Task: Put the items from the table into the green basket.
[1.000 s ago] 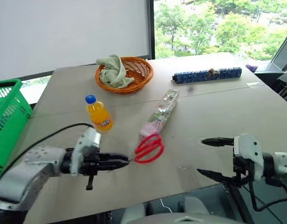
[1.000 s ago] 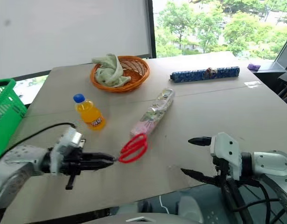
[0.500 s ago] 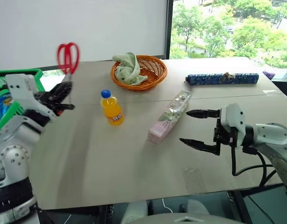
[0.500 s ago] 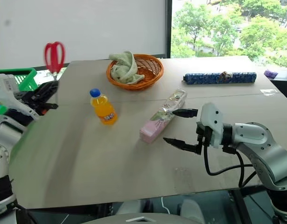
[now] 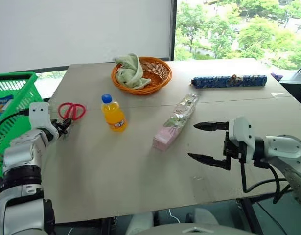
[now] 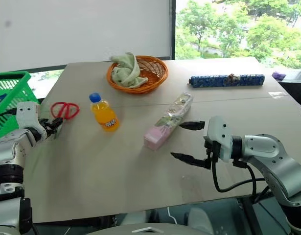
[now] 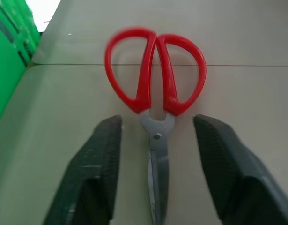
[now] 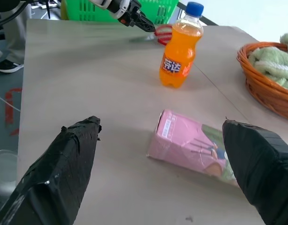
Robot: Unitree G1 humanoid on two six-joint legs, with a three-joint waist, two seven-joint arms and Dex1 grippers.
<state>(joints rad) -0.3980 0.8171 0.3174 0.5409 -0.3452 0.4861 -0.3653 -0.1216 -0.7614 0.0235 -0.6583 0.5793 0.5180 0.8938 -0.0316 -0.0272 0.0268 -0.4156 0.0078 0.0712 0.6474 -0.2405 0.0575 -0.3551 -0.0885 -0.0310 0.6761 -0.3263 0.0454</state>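
Red-handled scissors [image 5: 72, 110] lie flat on the table [image 5: 116, 176] near its left edge, beside the green basket [image 5: 15, 88]. My left gripper [image 5: 66, 127] is open just in front of them; in the left wrist view its black fingers [image 7: 99, 159] stand either side of the scissors' blades [image 7: 158, 164] without touching. The orange soda bottle [image 5: 113, 113] stands upright in the middle. The pink floral packet [image 5: 175, 122] lies to its right. A dark-blue roll [image 5: 229, 81] rests at the far right. My right gripper [image 5: 192, 141] hangs wide open and empty, close to the packet's near end [image 8: 190, 147].
A round orange wicker basket [image 5: 157, 73] holding a green cloth [image 5: 129, 71] sits at the table's far side. A blue-and-white packet [image 5: 0, 105] lies inside the green basket. Windows stand behind the table.
My left arm carried the scissors from the front middle, up and over to the left. Its gripper has opened and the scissors now lie on the table. The right gripper stays open.
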